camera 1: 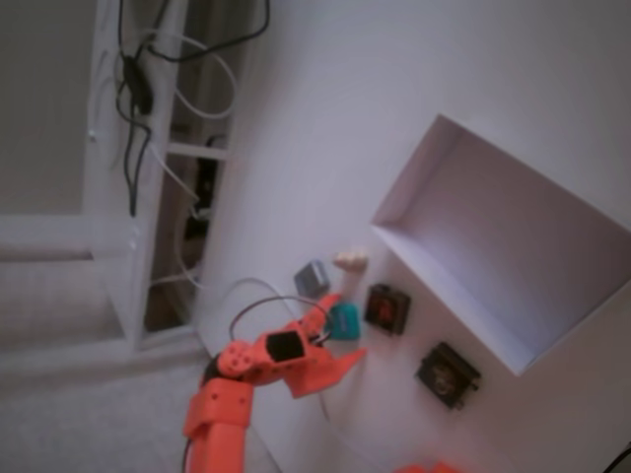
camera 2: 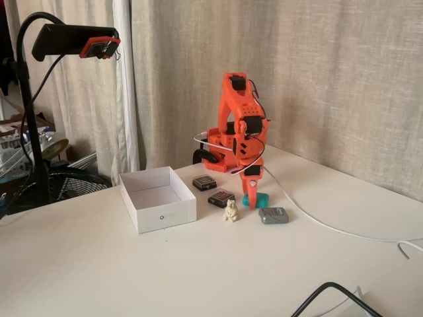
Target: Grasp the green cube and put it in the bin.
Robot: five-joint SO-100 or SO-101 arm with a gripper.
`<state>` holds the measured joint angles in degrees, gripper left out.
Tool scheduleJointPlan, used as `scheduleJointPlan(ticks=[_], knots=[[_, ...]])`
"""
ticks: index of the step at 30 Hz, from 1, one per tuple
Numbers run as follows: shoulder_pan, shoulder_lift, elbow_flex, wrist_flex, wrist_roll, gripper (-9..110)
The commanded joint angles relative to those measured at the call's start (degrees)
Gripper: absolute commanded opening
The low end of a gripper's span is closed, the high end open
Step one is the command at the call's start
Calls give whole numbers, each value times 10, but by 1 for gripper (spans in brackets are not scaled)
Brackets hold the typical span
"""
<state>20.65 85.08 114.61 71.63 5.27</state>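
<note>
The green cube (camera 1: 347,317) (camera 2: 262,199) rests on the white table just in front of the orange arm. My gripper (camera 1: 350,326) (camera 2: 252,204) points down at it and looks open. In a fixed view one finger (camera 1: 326,311) lies against the cube's left side and the broad jaw stands apart below it. From the other fixed view a finger (camera 2: 251,188) covers part of the cube. The bin (camera 1: 444,296) (camera 2: 165,214), a white shallow box, sits open and holds nothing, a short way from the cube.
Two dark square blocks (camera 1: 387,307) (camera 1: 449,374) lie between cube and bin. A grey cube (camera 2: 273,215) and a cream figurine (camera 2: 230,211) sit close by. A white cable (camera 2: 317,221) runs across the table, and a camera stand (camera 2: 66,39) rises at the left.
</note>
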Motion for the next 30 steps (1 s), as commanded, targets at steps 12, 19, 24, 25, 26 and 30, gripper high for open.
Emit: scheduleJointPlan(ticks=[12,19,24,25,26,30], knots=[[-16,-31,-33,-33,1,35],[-19,-26,-29,-32,0,35],[-18,-25,-27,-18,0,30],[-18,-25,-27,-19,0,30],[-18,-25,-27,-19,0,28],[-18,-25,-27,-21,1,15]])
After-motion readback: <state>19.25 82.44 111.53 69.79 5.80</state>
